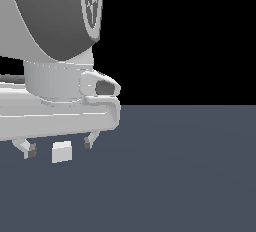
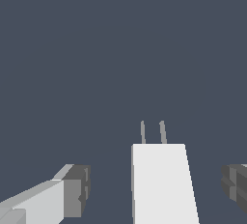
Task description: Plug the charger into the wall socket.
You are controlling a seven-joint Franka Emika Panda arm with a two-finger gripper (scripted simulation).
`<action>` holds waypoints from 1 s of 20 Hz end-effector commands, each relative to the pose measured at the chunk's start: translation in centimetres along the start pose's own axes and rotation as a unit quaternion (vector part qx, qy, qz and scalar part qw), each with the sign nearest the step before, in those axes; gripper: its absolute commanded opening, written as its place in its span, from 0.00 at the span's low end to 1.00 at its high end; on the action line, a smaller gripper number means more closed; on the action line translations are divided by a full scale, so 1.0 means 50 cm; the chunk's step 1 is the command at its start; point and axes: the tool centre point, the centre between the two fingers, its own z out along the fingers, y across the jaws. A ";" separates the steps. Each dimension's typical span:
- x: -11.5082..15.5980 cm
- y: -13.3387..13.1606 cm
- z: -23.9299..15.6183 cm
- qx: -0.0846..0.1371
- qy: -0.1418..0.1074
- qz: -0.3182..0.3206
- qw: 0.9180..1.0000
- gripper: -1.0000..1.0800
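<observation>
The pincer (image 1: 59, 147) stood wide open astride the small white boxy charger (image 1: 61, 152), gripping nothing; positioned, apparently, for grasping it.

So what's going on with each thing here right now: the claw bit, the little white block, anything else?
end effector: open, fingers either side of the charger, not touching it.
charger: lying on the floor, not held; two prongs point away from the wrist camera.
floor: flat, dark grey-blue.
wall socket: not identifiable in either view.
</observation>
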 end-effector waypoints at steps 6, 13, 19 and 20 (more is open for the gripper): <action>-0.006 0.001 0.015 0.000 0.000 0.000 1.000 0.00; -0.006 0.001 0.015 0.000 0.000 0.000 1.000 0.00; 0.003 -0.001 0.010 -0.001 0.001 0.005 1.000 0.00; 0.008 0.002 0.007 -0.003 0.001 0.009 1.000 0.00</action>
